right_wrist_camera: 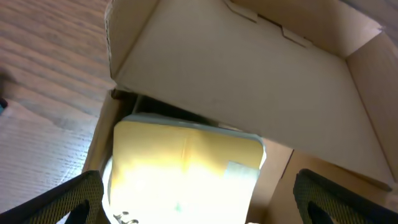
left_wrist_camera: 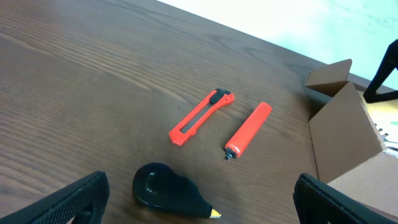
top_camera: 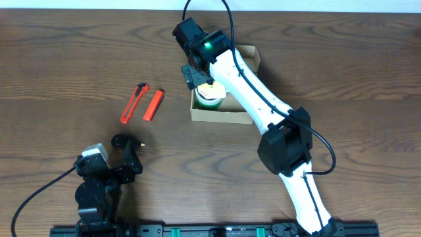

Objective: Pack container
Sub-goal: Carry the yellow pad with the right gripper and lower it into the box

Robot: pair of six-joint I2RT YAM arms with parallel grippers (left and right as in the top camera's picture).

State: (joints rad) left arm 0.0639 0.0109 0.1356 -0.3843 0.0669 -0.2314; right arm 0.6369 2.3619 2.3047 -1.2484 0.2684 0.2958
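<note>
The right pincer (right_wrist_camera: 194, 196) is standing wide around a pale roll (right_wrist_camera: 186, 158) inside the container (top_camera: 219, 118), mid-bench. It is probably about to close its fingers, avoiding the flap (right_wrist_camera: 249, 93). The left pincer (left_wrist_camera: 199, 205) is idling wide.

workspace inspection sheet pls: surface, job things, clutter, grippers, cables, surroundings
surface: dark wooden table, no spills seen
job's things: brown cardboard container, lid flap open, round pale item inside
clutter: red utility knife, red pen-like stick and black dispenser, loose on the table left of the container
grippers: right gripper over the container, fingers open either side of the round pale item; left gripper near the black dispenser, fingers open
cables: black cable loops off the right arm; another trails from the left arm
surroundings: pale strip beyond the far edge; black rail along the near edge
</note>
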